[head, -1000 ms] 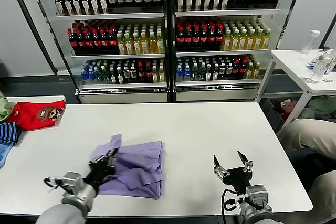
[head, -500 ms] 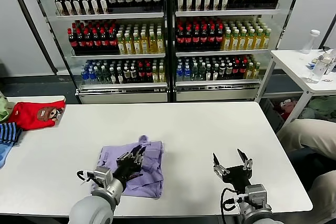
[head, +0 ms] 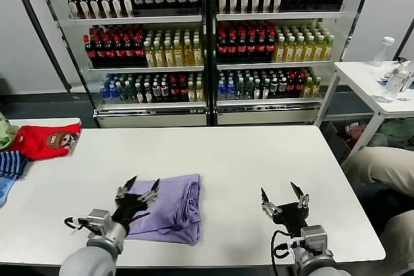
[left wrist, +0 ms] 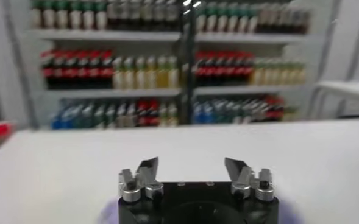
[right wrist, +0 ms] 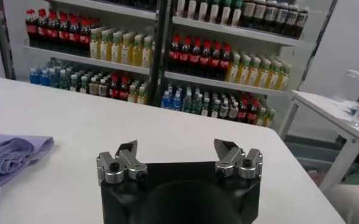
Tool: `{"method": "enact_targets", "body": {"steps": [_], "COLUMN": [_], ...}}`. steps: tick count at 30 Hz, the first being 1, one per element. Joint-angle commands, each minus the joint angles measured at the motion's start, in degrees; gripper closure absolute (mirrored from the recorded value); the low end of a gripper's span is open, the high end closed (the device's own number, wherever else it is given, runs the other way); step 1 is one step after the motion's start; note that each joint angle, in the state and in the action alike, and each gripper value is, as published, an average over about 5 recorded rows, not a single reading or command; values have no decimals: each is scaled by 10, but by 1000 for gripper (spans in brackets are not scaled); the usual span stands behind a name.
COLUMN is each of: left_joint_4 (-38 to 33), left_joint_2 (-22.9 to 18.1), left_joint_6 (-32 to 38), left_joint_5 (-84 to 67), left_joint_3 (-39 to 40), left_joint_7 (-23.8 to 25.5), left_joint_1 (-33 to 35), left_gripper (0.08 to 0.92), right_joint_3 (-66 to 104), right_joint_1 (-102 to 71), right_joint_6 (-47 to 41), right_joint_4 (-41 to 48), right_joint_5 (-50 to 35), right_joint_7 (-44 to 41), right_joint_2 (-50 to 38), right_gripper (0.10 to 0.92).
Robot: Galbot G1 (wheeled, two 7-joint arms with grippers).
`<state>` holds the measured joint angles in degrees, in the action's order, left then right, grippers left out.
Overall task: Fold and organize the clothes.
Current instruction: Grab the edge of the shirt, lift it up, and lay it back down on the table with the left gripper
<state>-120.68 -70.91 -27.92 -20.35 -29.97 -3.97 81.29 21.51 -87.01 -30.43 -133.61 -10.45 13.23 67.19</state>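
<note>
Folded T-shirt [head: 169, 208] lies on the bench [head: 246, 159], lower centre-left of frame. Left claw [head: 138, 189] over the shirt's left edge, spread. Right claw [head: 282, 198] lower right, above bare bench, spread, well apart from the shirt. Several other garments [head: 39, 143] at the bench's far left edge. Drink shelves [head: 207, 43] behind the bench, across the top. Small side table [head: 378, 82] at upper right.

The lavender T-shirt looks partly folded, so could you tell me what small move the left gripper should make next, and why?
Probably lower the open left gripper onto the lavender T-shirt's near left edge to grasp it; the gripper is empty beside the bunched fabric, while the right gripper waits open, apart.
</note>
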Motion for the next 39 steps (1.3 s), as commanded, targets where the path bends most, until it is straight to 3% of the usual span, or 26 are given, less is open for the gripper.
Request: {"method": "enact_targets", "body": {"steps": [1,17,31,39], "left_joint_4": [104,103,108,14], "left_joint_2": [1,-6,-14,12], "left_joint_6": [3,-9,-8,15], "left_joint_5": [4,-127,-140,-61], "left_joint_3": [-61,-64,-62,-140], "left_joint_7": [1,25,26,12], "left_joint_1": [21,17,18,27], "left_gripper": [200,199,588,821], "right_joint_3": [6,5,5,7], "right_joint_1": [-3,1,4,3], "right_joint_6": [1,0,0,0], "right_joint_4": [1,1,2,-2], "right_joint_5": [0,-1,-1,-2], "right_joint_7": [-1,-1,-2,-2], "right_joint_2": [-4,-3,-3,-5], "right_gripper": [203,203,203,203]}}
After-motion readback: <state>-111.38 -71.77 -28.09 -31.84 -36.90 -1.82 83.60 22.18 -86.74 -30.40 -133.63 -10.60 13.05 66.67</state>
